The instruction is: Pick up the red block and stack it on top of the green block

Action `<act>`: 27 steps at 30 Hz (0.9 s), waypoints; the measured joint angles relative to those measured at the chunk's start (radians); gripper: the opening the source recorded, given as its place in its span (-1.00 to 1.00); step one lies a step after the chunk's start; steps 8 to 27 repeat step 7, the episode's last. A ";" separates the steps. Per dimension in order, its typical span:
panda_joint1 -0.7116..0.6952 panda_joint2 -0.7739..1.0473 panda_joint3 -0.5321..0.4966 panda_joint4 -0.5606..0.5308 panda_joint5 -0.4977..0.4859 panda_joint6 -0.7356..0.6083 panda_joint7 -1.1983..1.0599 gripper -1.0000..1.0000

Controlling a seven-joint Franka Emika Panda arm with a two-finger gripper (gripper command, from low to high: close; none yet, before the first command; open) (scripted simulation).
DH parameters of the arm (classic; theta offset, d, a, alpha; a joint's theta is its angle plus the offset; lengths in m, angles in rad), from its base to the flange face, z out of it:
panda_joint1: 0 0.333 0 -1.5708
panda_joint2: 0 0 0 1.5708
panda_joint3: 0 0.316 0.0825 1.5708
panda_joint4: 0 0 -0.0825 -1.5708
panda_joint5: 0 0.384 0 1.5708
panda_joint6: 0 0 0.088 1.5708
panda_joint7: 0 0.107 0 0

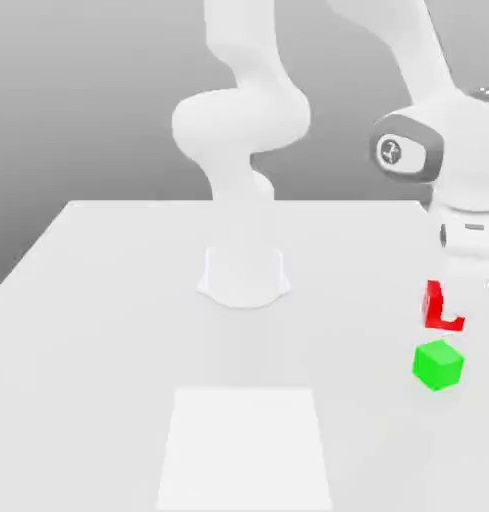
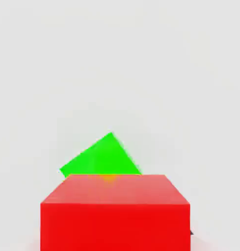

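- The small bright red matte cube (image 1: pixel 443 308) hangs clear of the pale tabletop (image 1: pixel 118 330), near the tabletop's edge at the exterior view's right. It sits just above the small bright green matte cube (image 1: pixel 437 364), which rests on the tabletop.
- The white arm's two-finger gripper (image 1: pixel 445 300) comes down from above with its jaws clenched on the red cube. Pale fingers cover much of the cube, so only an L-shaped red patch shows in the exterior view.
- In the hand view the red cube (image 2: pixel 115 213) fills the foreground. The green cube (image 2: pixel 103 158) peeks out beyond it, turned at an angle to the red cube's faces.
- Risk: the two cubes look rotated relative to each other. If the red one is set down like that, its corners would overhang and the stack may sit less securely.
- Risk: the red cube does not yet seem centred over the green one. A release now would probably drop it on an edge, so it tips off or knocks the green cube aside.
- Risk: both cubes are close to the tabletop's edge, so a toppled cube could roll off.
- Hard to make out: the pale fingers blend into the white background, and their contact with the red faces is not clear.
- Hidden: most of the green cube behind the red one in the hand view, and the true gap between the two.
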 joint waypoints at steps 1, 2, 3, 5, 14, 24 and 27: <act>0.004 0.035 -0.007 0.002 -0.023 0.032 0.016 -1.00; 0.006 0.071 -0.018 0.004 -0.048 0.065 0.034 -1.00; 0.009 0.107 -0.027 0.006 -0.074 0.098 0.053 -1.00; 0.017 0.128 -0.038 0.007 -0.088 0.118 0.062 1.00; 0.017 0.128 -0.038 0.007 -0.088 0.118 0.062 1.00; 0.017 0.128 -0.038 0.007 -0.088 0.118 0.062 1.00; 0.017 0.128 -0.038 0.007 -0.088 0.118 0.062 1.00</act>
